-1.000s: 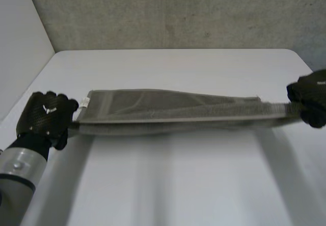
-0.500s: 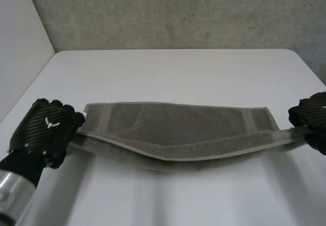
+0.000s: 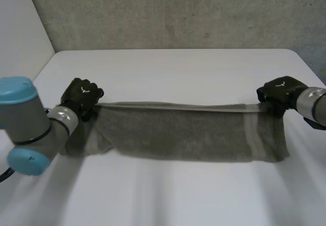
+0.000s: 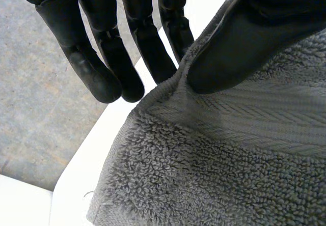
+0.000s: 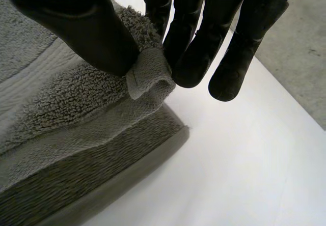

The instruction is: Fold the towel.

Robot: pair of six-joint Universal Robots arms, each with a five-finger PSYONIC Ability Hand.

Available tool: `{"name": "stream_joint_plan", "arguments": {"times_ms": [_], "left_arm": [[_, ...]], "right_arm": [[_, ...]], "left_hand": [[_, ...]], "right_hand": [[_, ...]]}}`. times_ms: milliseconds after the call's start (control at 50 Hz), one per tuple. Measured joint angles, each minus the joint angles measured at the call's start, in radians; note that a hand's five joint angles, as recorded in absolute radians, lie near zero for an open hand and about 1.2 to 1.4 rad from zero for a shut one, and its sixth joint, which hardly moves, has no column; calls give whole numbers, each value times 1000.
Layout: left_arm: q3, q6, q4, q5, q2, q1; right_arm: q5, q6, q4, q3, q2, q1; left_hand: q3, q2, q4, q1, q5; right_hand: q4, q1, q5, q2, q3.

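Observation:
A grey towel (image 3: 188, 134) lies stretched in a long doubled band across the middle of the white table (image 3: 178, 68). My left hand (image 3: 81, 97) pinches the towel's far left corner between thumb and fingers; its wrist view shows the thumb (image 4: 239, 48) pressing the towel's (image 4: 229, 154) edge against the fingers (image 4: 153, 48). My right hand (image 3: 277, 94) holds the far right corner, where the thumb (image 5: 81, 22) and fingers (image 5: 188, 48) pinch a curled bit of the towel's (image 5: 76, 114) hem. The top layer runs taut between both hands.
A grey concrete wall (image 3: 173, 12) stands behind the table's far edge. My left arm (image 3: 30, 129) reaches over the near left of the table. Bare white tabletop lies in front of the towel and beyond it.
Both hands have carried the towel's near edge away from me and over the far edge, doubling the towel. The sag in the cloth has gone, and the held edge is now taut above the table.

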Motion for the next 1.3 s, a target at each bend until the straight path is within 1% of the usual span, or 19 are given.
{"name": "stream_joint_plan", "arguments": {"times_ms": [180, 300, 340, 380, 420, 440, 460, 480, 520, 540, 580, 700, 820, 960, 1060, 1100, 1140, 1240, 1300], "left_arm": [[213, 2, -5, -53, -187, -18], [293, 1, -8, -74, -257, -33], [307, 0, -7, -76, -270, -37], [319, -1, -6, -76, -280, -41], [331, -2, -4, -75, -289, -46], [333, -2, -4, -75, -291, -47], [339, -2, -2, -74, -294, -50], [344, -2, -2, -74, -297, -52], [350, -2, -1, -75, -299, -55], [353, -2, 0, -76, -299, -56], [357, -2, -1, -79, -297, -57], [352, -5, -9, -100, -264, -58], [272, -27, -29, -119, -141, -51], [69, -67, -38, -112, 60, -33], [-89, -87, -37, -99, 163, -14], [-159, -91, -36, -84, 195, -2], [-188, -92, -34, -74, 204, 4], [-264, -94, -25, -29, 210, 27], [-276, -95, -21, -17, 201, 35]], "right_arm": [[95, 14, -83, -134, 183, 53], [131, 33, -127, -196, 262, 65], [145, 45, -151, -208, 274, 68], [159, 59, -180, -217, 283, 70], [178, 77, -220, -222, 288, 73], [182, 80, -228, -223, 289, 74], [193, 90, -249, -224, 291, 76], [203, 99, -264, -224, 291, 78], [218, 110, -282, -224, 290, 81], [226, 118, -291, -224, 288, 83], [241, 130, -300, -223, 284, 86], [262, 157, -304, -208, 257, 93], [258, 170, -299, -116, 126, 91], [242, 165, -287, 76, -64, 81], [203, 153, -283, 239, -173, 76], [169, 145, -284, 313, -207, 67], [149, 142, -285, 349, -218, 59], [61, 128, -300, 461, -226, 8], [34, 120, -313, 489, -216, -12]], "left_hand": [[0, 0, 0, 0, 0], [0, 0, 0, 0, 0], [-42, -24, -30, -10, -20], [-235, -182, -215, -90, -155], [-575, -529, -562, -436, -490], [-649, -587, -635, -496, -549], [-837, -789, -823, -702, -755], [-996, -926, -980, -841, -916], [-1196, -1121, -1171, -1044, -1121], [-1244, -1176, -1215, -1084, -1173], [-1275, -1211, -1244, -1107, -1214], [-1278, -1217, -1244, -1112, -1225], [-1278, -1217, -1244, -1112, -1225], [-1278, -1216, -1244, -1112, -1209], [-1276, -1212, -1242, -1111, -1189], [-1276, -1212, -1242, -1111, -1186], [-1276, -1212, -1242, -1111, -1185], [-1276, -1210, -1242, -1110, -1176], [-1276, -1210, -1242, -1110, -1176]], "right_hand": [[0, 0, 0, 0, 0], [0, 0, 0, 0, 0], [-7, -8, -8, -4, -4], [-113, -108, -115, -88, -112], [-411, -409, -424, -404, -415], [-494, -479, -512, -472, -499], [-678, -678, -706, -675, -683], [-848, -841, -881, -825, -854], [-1028, -989, -1054, -999, -1034], [-1073, -1030, -1104, -1041, -1081], [-1087, -1061, -1108, -1057, -1104], [-1087, -1077, -1108, -1058, -1105], [-1087, -1077, -1108, -1058, -1105], [-1087, -1077, -1108, -1058, -1105], [-1061, -1038, -1068, -1032, -1073], [-986, -961, -977, -959, -989], [-953, -937, -946, -924, -954], [-940, -928, -927, -916, -942], [-938, -927, -925, -916, -942]]}}
